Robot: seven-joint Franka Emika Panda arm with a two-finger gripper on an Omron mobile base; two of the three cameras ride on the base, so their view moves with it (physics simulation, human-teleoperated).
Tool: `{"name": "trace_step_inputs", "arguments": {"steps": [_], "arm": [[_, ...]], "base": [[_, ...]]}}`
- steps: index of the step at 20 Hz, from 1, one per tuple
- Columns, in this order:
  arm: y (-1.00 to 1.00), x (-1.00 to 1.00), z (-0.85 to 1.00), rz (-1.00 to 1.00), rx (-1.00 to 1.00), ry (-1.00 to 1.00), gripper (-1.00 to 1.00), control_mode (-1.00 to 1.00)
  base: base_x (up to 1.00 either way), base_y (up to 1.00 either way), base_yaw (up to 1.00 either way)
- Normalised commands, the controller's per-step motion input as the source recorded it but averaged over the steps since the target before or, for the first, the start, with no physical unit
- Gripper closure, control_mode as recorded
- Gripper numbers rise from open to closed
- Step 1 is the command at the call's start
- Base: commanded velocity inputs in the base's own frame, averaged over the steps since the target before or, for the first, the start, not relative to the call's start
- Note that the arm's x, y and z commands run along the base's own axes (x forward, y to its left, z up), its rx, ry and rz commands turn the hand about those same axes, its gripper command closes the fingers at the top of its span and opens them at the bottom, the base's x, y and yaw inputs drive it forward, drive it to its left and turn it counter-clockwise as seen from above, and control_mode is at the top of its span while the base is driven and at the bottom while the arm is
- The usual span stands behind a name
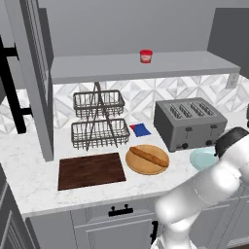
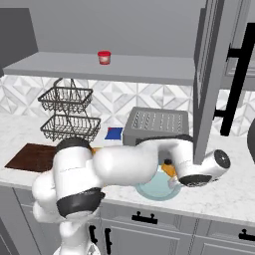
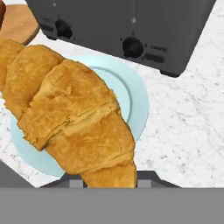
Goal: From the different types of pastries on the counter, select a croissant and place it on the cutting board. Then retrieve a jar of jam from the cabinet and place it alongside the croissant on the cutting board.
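Gripping the croissant (image 3: 74, 116), our gripper (image 3: 109, 180) has its jaws drawn in close on the pastry's tapered lower end, as the hand view shows; the croissant lies over a pale blue plate (image 3: 133, 94) just in front of the toaster (image 3: 127, 26). From the right base view we see the gripper (image 2: 172, 177) low over that plate (image 2: 154, 191), with a sliver of orange croissant (image 2: 169, 170) at the hand, and the toaster (image 2: 157, 124) just behind.

We take the toaster (image 1: 189, 124) as our landmark. In the left base view the plate (image 1: 202, 158) sits just in front of it, partly hidden by our arm. To the toaster's left lies a round tan board (image 1: 147, 159) carrying a long brown roll (image 1: 147, 155). Further left of the toaster is the cutting board (image 1: 91, 170), flat on the counter (image 1: 34, 180), with nothing on it. A blue square (image 1: 141, 129) lies just left of the toaster, near the wall, and beyond it stands a two-tier wire basket (image 1: 98, 119).

Above and left of the toaster, the jam jar (image 1: 146, 56) stands upright on the cabinet (image 1: 146, 67) shelf, well apart from the cutting board. The cabinet door hangs open, far to the toaster's left.
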Motion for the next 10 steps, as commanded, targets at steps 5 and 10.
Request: {"name": "trace_step_inputs", "arguments": {"steps": [5,10], "arm": [[1.0,-0.75,0.0,0.09,-0.47,-0.51,1.0,-1.0],[1.0,-0.44,0.16,0.11,-0.42,-0.29,1.0,-1.0]], "base": [[0.0,0.0,0.0],[0.0,0.0,0.0]]}}
